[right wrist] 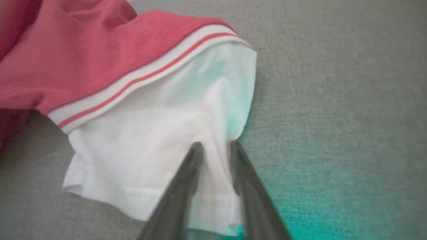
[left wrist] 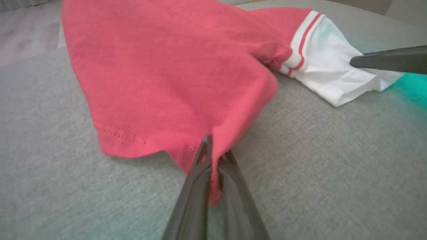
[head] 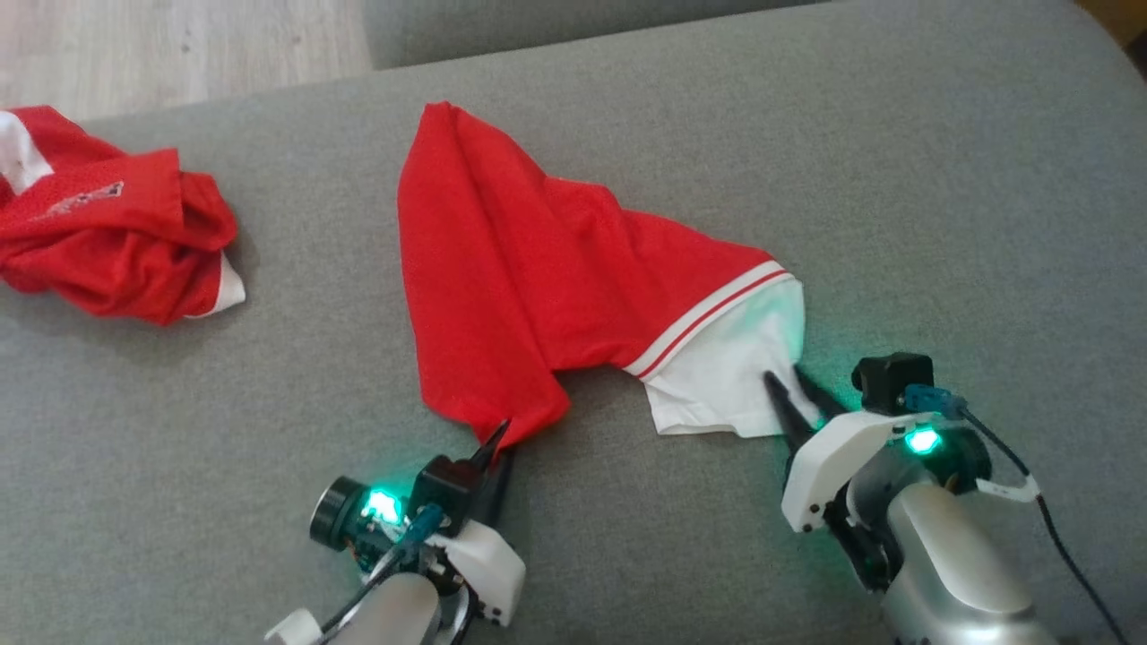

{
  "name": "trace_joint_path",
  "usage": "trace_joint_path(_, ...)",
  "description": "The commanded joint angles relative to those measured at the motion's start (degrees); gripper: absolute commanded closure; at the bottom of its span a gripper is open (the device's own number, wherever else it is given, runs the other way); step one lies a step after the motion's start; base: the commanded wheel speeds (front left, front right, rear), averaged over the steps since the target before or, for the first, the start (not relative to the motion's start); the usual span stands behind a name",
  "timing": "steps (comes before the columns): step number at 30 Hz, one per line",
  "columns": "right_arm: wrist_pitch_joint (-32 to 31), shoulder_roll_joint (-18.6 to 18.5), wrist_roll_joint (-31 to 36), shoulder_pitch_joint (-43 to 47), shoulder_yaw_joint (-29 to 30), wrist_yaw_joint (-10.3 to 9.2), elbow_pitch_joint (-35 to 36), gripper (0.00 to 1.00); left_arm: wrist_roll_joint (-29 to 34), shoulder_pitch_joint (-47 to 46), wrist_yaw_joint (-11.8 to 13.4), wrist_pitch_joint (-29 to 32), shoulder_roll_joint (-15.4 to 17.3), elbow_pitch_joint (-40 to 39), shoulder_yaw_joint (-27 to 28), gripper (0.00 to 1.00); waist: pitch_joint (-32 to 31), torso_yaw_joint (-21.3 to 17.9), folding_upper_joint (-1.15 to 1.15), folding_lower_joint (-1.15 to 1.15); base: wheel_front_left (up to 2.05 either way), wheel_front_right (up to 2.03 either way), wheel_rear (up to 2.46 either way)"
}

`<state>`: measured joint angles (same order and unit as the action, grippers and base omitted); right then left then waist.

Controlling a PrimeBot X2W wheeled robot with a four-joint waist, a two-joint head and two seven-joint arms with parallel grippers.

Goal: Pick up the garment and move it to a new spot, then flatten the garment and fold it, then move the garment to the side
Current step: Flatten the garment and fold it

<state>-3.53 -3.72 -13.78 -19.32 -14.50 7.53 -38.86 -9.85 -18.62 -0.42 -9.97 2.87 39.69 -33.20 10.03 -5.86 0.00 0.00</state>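
The garment (head: 502, 260) is a red shirt with a white, striped-cuffed sleeve (head: 726, 376), lying half spread in the middle of the grey cushion. My left gripper (head: 502, 434) is shut on the corner of the red hem nearest me; the left wrist view shows the red cloth (left wrist: 166, 76) pinched between the tips of this gripper (left wrist: 215, 146). My right gripper (head: 789, 381) sits at the white sleeve's near right edge. In the right wrist view the right gripper (right wrist: 215, 146) straddles a fold of the white sleeve (right wrist: 160, 133), its jaws still apart.
A second red and white garment (head: 116, 233) lies crumpled at the far left of the cushion (head: 896, 179). Wooden floor (head: 179, 45) shows beyond the cushion's back left edge. A dark cable (head: 1066, 537) trails off my right wrist.
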Motion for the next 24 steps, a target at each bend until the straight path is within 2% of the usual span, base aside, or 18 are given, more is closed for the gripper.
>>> trace_joint_path(1, -0.76, 0.84, -1.3, 0.85, -1.9, -0.04, -0.01, 1.0, -0.88, -0.77, 0.24, -0.76, 0.02, -0.73, 1.71, 1.0, -0.9, 0.1, 0.0, 0.0, 0.0, 0.0, 0.0)
trace_joint_path(5, 0.56, 0.84, -7.6, 1.24, -0.38, -0.04, 3.38, 1.0, -4.38, 1.75, -0.26, -1.19, 1.44, -3.01, 4.45, 1.0, -3.09, 0.16, 0.0, 0.0, 0.0, 0.0, 0.0)
trace_joint_path(8, -0.01, 0.84, -14.29, 1.92, 2.28, -0.04, 10.17, 1.0, -8.35, 5.03, -1.3, 0.24, 4.19, -10.32, 7.67, 1.0, -5.13, 0.43, 0.0, 0.0, 0.0, 0.0, 0.0)
trace_joint_path(13, -7.61, -0.01, -24.75, 5.36, 9.47, -0.04, 30.0, 1.0, -16.74, 11.45, -2.68, 9.36, 11.35, -34.13, 14.17, 1.0, -8.03, 1.37, 0.0, 0.0, 0.0, 0.0, 0.0)
trace_joint_path(18, -18.81, -0.65, -32.81, 7.97, 19.35, -0.04, 51.91, 1.0, -23.69, 13.93, -1.69, 22.57, 18.77, -61.08, 19.77, 1.0, -9.01, 1.89, 0.0, 0.0, 0.0, 0.0, 0.0)
trace_joint_path(21, -25.33, -0.13, -35.51, 6.52, 24.96, -0.04, 60.95, 1.0, -26.91, 11.75, -1.17, 29.29, 22.2, -71.63, 22.18, 1.0, -8.99, 1.8, 0.0, 0.0, 0.0, 0.0, 0.0)
trace_joint_path(24, -30.74, 0.44, -37.45, 2.49, 30.13, -0.04, 66.74, 1.0, -30.68, 7.19, -0.65, 34.61, 24.36, -78.1, 24.44, 1.0, -8.14, 1.4, 0.0, 0.0, 0.0, 0.0, 0.0)
